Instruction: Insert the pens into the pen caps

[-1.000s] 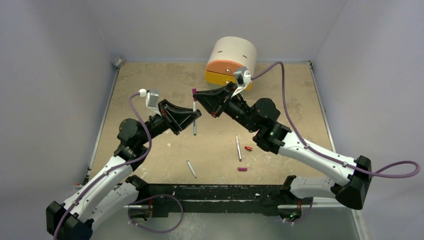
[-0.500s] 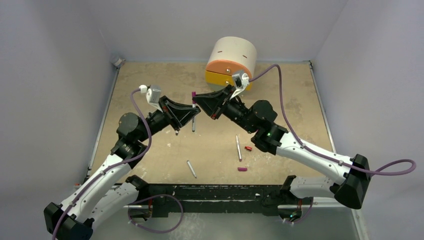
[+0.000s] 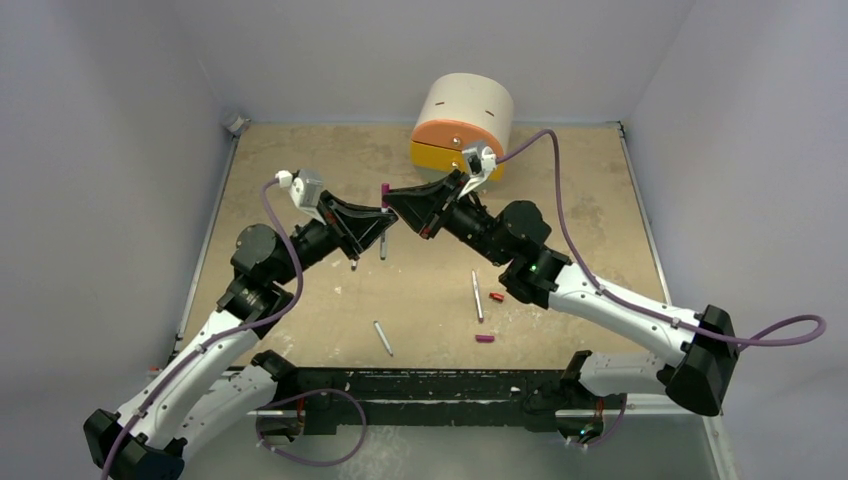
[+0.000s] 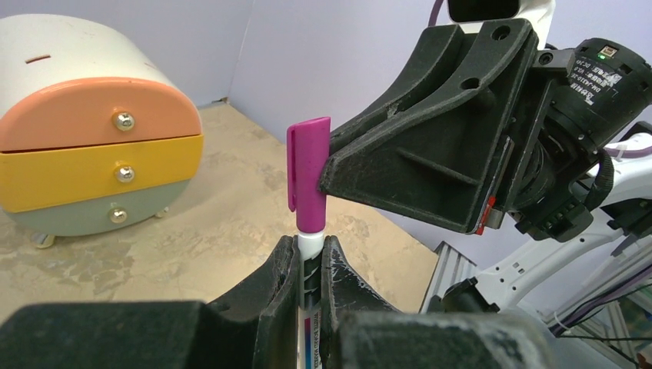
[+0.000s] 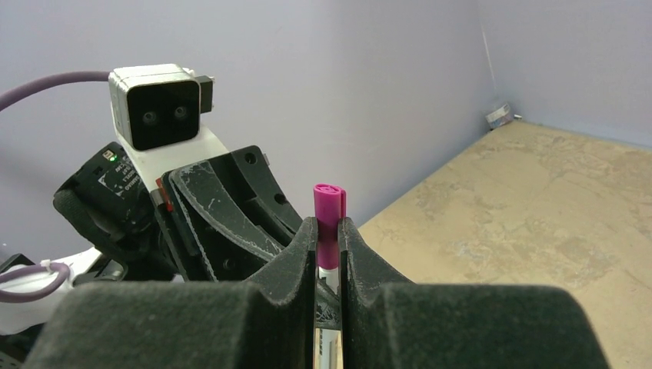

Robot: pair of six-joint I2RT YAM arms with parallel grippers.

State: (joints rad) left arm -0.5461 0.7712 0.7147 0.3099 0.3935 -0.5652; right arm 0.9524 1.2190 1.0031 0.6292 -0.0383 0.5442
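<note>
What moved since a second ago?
The left pincer, gripping the pen, and the right pincer, gripping the magenta cap, drifted slightly left together. Nothing was let go. The loose pens and caps on the table stayed put.

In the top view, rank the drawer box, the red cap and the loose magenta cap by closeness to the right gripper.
1. drawer box, just behind the right gripper, at the far side.
2. red cap, lying right of centre, well toward the near edge.
3. loose magenta cap, a little closer to the near edge than the red cap.
</note>
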